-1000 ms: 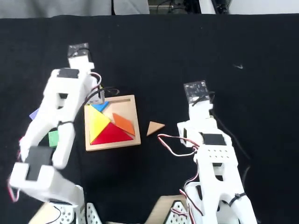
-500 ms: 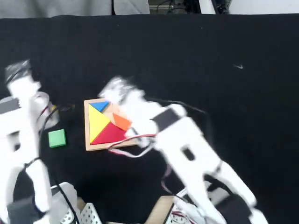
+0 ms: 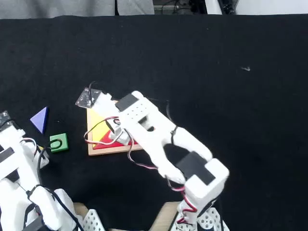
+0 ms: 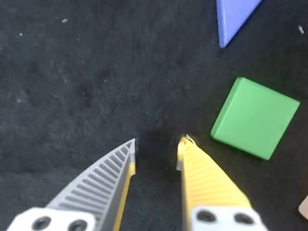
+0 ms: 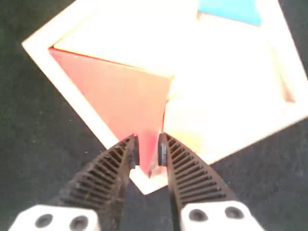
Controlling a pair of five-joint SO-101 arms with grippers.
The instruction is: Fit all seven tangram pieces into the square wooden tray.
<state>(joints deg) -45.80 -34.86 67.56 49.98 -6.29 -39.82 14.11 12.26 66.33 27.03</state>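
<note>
The square wooden tray [image 3: 111, 149] lies left of the table's centre, holding a yellow triangle [image 3: 98, 128], a red triangle [image 5: 120, 91] and a blue piece [image 5: 231, 9]. My right arm lies across the tray's right half and hides it. My right gripper [image 5: 147, 144] hovers over a tray corner at the red triangle's tip. Its fingers stand a narrow slit apart with nothing between them. A green square [image 3: 58, 143] [image 4: 255, 118] and a purple triangle [image 3: 40, 119] [image 4: 236, 17] lie left of the tray. My left gripper [image 4: 158, 143] is open, just short of the green square.
Black cloth covers the whole table. The far half and the right side are bare cloth. Both arm bases stand at the near edge, with a pale board [image 3: 166, 214] between them.
My right arm swung from the right side over the tray, covering the tan triangle beside it. My left arm withdrew from the tray to the green square.
</note>
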